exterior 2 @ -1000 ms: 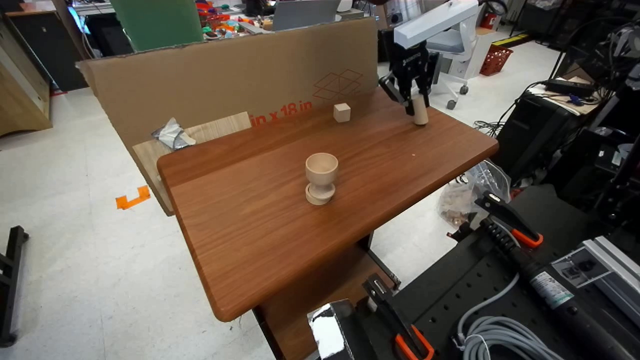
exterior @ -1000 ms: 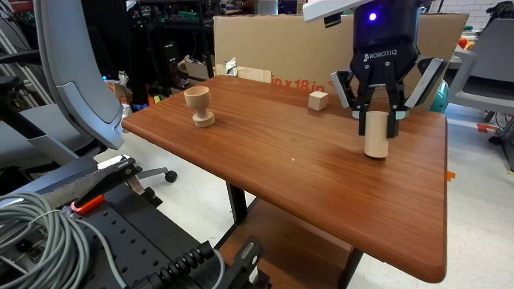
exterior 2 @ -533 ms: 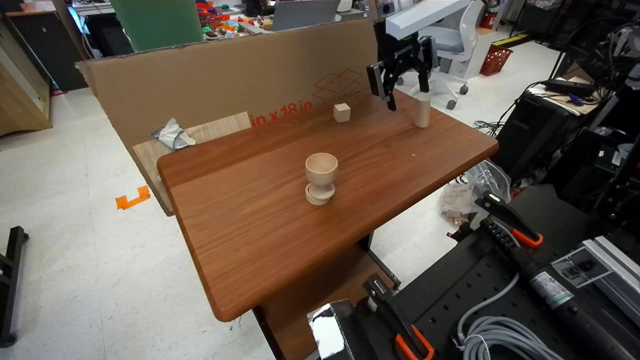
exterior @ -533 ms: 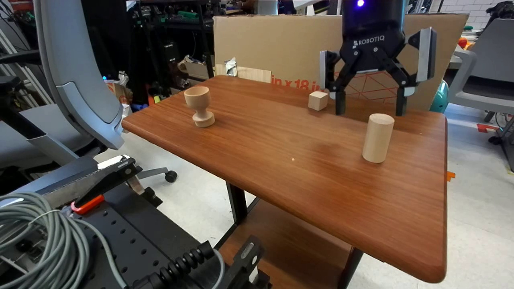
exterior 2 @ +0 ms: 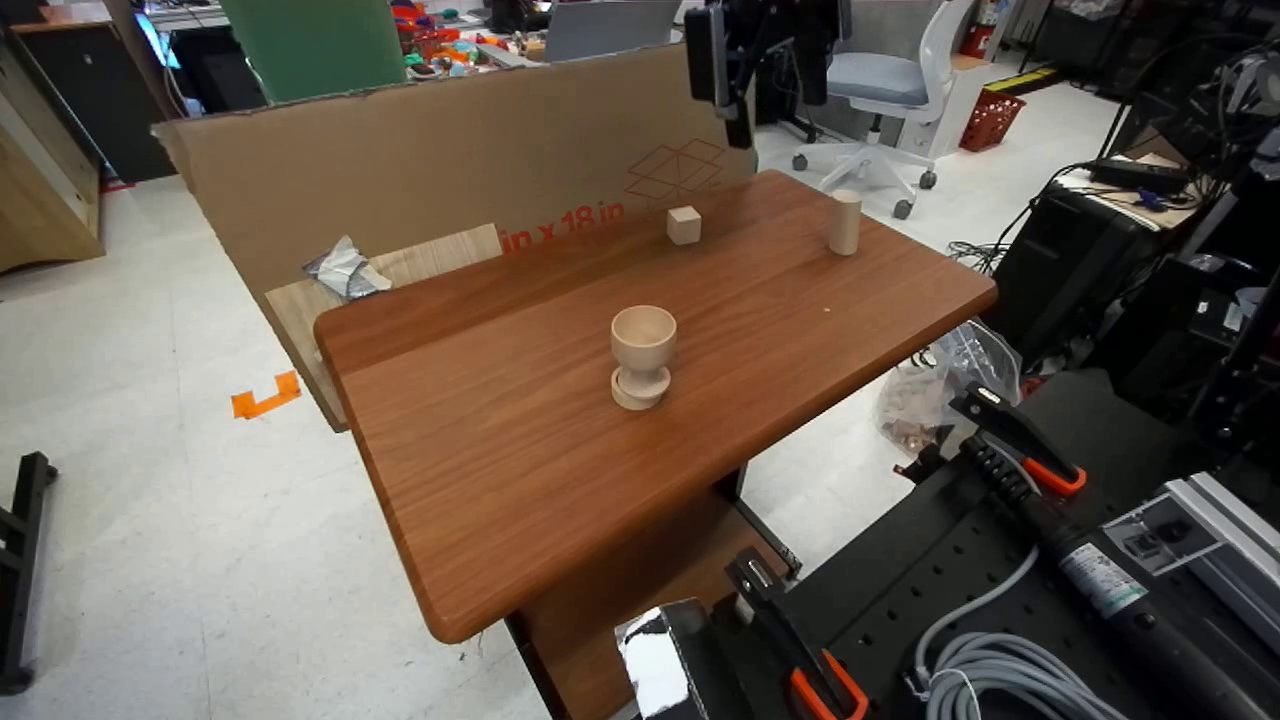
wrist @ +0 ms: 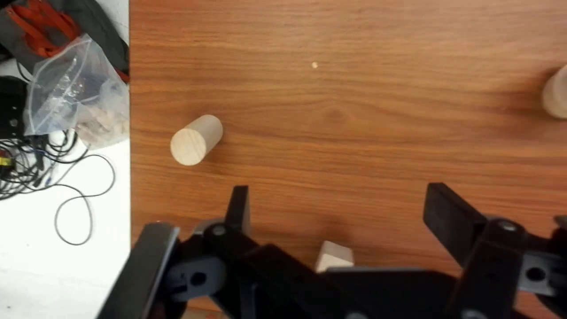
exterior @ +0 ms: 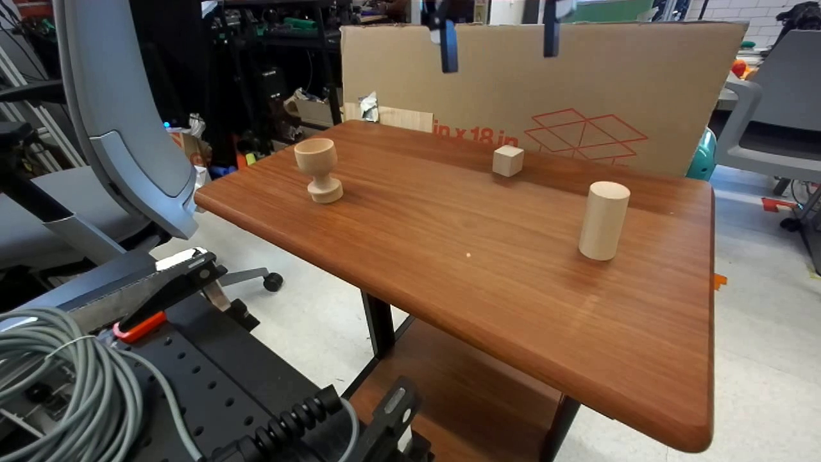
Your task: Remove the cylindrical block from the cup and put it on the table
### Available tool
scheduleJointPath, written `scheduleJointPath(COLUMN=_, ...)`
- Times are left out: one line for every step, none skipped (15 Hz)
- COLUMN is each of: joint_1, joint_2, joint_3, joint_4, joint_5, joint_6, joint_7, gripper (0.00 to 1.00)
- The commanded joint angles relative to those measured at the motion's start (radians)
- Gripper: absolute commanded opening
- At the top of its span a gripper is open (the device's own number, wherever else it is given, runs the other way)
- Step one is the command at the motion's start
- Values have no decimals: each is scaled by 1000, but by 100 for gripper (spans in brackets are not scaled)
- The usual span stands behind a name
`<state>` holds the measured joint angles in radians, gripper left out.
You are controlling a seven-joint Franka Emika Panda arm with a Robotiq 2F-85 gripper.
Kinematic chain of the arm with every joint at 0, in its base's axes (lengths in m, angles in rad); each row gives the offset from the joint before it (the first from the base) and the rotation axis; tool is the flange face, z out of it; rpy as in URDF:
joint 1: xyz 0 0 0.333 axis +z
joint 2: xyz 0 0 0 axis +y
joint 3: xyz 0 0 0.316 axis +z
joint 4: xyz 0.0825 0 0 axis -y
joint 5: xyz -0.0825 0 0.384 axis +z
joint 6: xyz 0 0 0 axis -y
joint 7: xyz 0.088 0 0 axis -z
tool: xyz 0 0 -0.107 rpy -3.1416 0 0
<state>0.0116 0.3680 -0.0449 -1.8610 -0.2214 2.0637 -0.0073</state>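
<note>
The cylindrical block [exterior: 603,221], plain pale wood, stands upright by itself on the table [exterior: 442,218], near one end of the top. It also shows in an exterior view [exterior 2: 844,223] and at the left of the wrist view [wrist: 197,139]. The cup [exterior 2: 642,345], a wooden bowl on a stem and round foot, stands some way off with an empty bowl; only part of the cup [wrist: 557,95] enters the wrist view's right edge. High above the tabletop, my gripper [wrist: 339,187] is open, fingers wide apart, nothing between them and apart from the block.
A small wooden cube [exterior: 508,160] sits near the back edge, before an upright cardboard sheet [exterior: 539,83]; in the wrist view the cube [wrist: 335,256] is partly covered by the gripper. A grey chair [exterior: 128,128] and a black perforated bench [exterior: 211,378] flank the table.
One second ago the gripper was shut on the cylindrical block at the table. It let go, then rose and moved off toward the cup's side; the block stays standing. The cup has not moved.
</note>
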Motion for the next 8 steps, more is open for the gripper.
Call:
scheduleJointPath(joint_1=-39, joint_2=-180, joint_3=61, joint_4=-134, joint_5=143, joint_6=-36, joint_7=-190, gripper=100)
scheduleJointPath(joint_1=-41, joint_2=-209, joint_3=65, joint_4=-146, joint_5=178, joint_6=-58, joint_7=-236, gripper=100)
scheduleJointPath(joint_1=-49, joint_2=-235, joint_3=67, joint_4=-145, joint_5=223, joint_6=-110, joint_7=-310, gripper=100)
scheduleJointPath(joint_1=-53, joint_2=-250, joint_3=63, joint_4=-140, joint_5=254, joint_6=-161, joint_7=-361, gripper=100)
scheduleJointPath(joint_1=-24, joint_2=-188, joint_3=51, joint_4=-107, joint_5=192, joint_6=-102, joint_7=-257, gripper=100)
scheduleJointPath(joint_1=-29, joint_2=-212, joint_3=51, joint_4=-113, joint_5=215, joint_6=-133, joint_7=-297, gripper=100)
scheduleJointPath(joint_1=-34, joint_2=-228, joint_3=50, joint_4=-117, joint_5=224, joint_6=-148, joint_7=-319, gripper=100)
scheduleJointPath(joint_1=-36, joint_2=-236, joint_3=49, joint_4=-122, joint_5=227, joint_6=-150, joint_7=-329, gripper=100)
